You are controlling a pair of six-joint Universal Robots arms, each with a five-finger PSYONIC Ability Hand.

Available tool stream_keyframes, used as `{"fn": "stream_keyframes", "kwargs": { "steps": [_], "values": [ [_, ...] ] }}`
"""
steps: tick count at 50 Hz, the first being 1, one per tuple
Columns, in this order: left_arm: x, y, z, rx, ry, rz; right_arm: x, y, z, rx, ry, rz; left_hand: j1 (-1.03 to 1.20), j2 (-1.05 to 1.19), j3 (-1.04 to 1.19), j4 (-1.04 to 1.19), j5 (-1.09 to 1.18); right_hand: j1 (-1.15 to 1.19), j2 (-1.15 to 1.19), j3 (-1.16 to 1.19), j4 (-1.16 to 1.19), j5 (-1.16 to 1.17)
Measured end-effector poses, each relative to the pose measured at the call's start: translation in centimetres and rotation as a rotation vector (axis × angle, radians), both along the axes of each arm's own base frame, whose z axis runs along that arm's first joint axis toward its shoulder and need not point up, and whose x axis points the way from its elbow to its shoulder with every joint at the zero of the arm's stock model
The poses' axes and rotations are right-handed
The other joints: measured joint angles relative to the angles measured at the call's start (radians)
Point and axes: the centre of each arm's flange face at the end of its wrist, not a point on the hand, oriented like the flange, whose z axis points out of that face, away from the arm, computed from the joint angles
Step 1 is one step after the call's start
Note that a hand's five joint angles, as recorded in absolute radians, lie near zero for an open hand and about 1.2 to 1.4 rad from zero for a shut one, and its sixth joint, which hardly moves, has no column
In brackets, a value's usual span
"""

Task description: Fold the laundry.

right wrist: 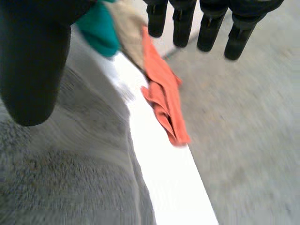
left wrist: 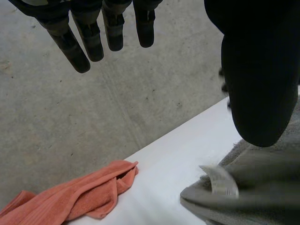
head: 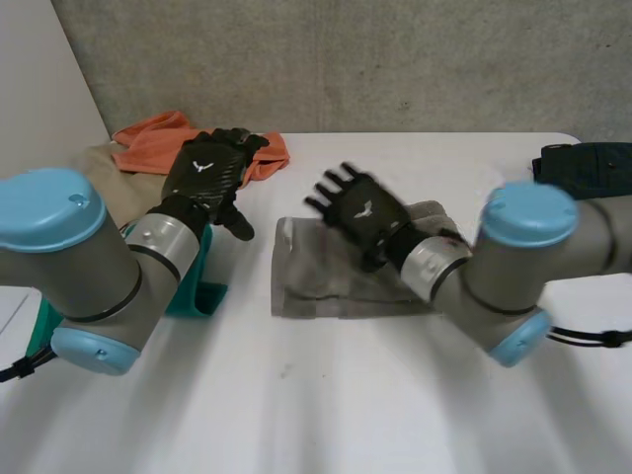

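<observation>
On the table [head: 326, 405], one grey towel [head: 316, 288], one orange towel [head: 146, 146] — left hand [head: 204, 176], right hand [head: 361, 213] both outspread.

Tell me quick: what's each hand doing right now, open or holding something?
Left hand: open, fingers straight, holding nothing, near the crumpled orange cloth.
Right hand: open, fingers straight, holding nothing, over the rectangular grey towel.

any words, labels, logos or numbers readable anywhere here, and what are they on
No words or numbers can be read.
Back of the left hand: a white emblem, no letters.
Back of the right hand: the same emblem.
Grey towel: a white label at its edge, too blurred to read.
</observation>
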Motion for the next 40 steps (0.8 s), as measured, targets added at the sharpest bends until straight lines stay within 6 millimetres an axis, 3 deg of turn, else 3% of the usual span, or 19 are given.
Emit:
{"fn": "stream_keyframes", "kwargs": {
  "steps": [5,8,13,19,24,25,27,28,29,30,34,40],
  "values": [
    [-1.9,0.3,-0.2,-0.012,-0.005,-0.044,-4.0,-1.1,2.5,0.224,-0.151,-0.212,0.0,0.0,0.0,0.0,0.0,-0.013,-0.025,-0.036,-0.038,-0.028],
    [-3.4,0.8,-0.4,-0.019,-0.015,-0.081,-6.1,-1.8,2.7,0.308,-0.191,-0.328,0.0,0.0,0.0,0.0,0.0,-0.013,-0.025,-0.036,-0.038,-0.028],
    [-7.0,2.4,-2.3,-0.012,-0.114,-0.177,-10.2,-2.7,1.9,0.453,-0.182,-0.547,0.001,0.001,0.001,0.002,0.0,-0.013,-0.025,-0.036,-0.038,-0.028],
    [-9.2,4.1,-5.5,0.046,-0.317,-0.242,-12.3,-2.9,-0.1,0.557,-0.12,-0.635,0.017,0.037,0.03,0.036,0.028,-0.013,-0.025,-0.036,-0.038,-0.028],
    [-9.3,4.5,-6.8,0.082,-0.402,-0.243,-12.7,-3.1,-1.1,0.576,-0.102,-0.642,0.042,0.051,0.043,0.056,0.044,0.045,0.035,0.026,0.022,0.034],
    [-9.2,4.4,-6.9,0.088,-0.41,-0.235,-12.7,-3.2,-1.4,0.575,-0.099,-0.645,0.042,0.054,0.045,0.056,0.045,0.156,0.148,0.137,0.132,0.146],
    [-8.8,4.3,-6.9,0.098,-0.423,-0.203,-13.0,-3.8,-2.2,0.556,-0.09,-0.655,0.042,0.056,0.047,0.056,0.045,0.602,0.58,0.552,0.542,0.558],
    [-8.8,4.3,-6.9,0.098,-0.423,-0.203,-13.0,-3.8,-2.2,0.556,-0.09,-0.655,0.042,0.056,0.047,0.056,0.045,0.602,0.58,0.552,0.542,0.558],
    [-8.4,4.2,-6.7,0.101,-0.422,-0.178,-13.2,-4.1,-2.6,0.535,-0.079,-0.664,0.042,0.056,0.047,0.056,0.045,0.803,0.849,0.82,0.796,0.804],
    [-8.2,4.1,-6.5,0.101,-0.419,-0.165,-13.4,-4.4,-2.7,0.517,-0.072,-0.67,0.042,0.056,0.047,0.056,0.045,0.842,0.905,0.878,0.869,0.866],
    [-7.3,4.1,-5.3,0.091,-0.387,-0.118,-13.7,-5.1,-2.4,0.419,-0.032,-0.687,0.042,0.056,0.047,0.056,0.045,0.847,0.931,0.942,0.941,0.911],
    [-4.8,4.1,-2.6,0.057,-0.307,-0.053,-11.4,-5.5,1.3,0.124,0.045,-0.601,0.039,0.054,0.045,0.054,0.042,0.847,0.939,0.942,0.943,0.917]
  ]
}}
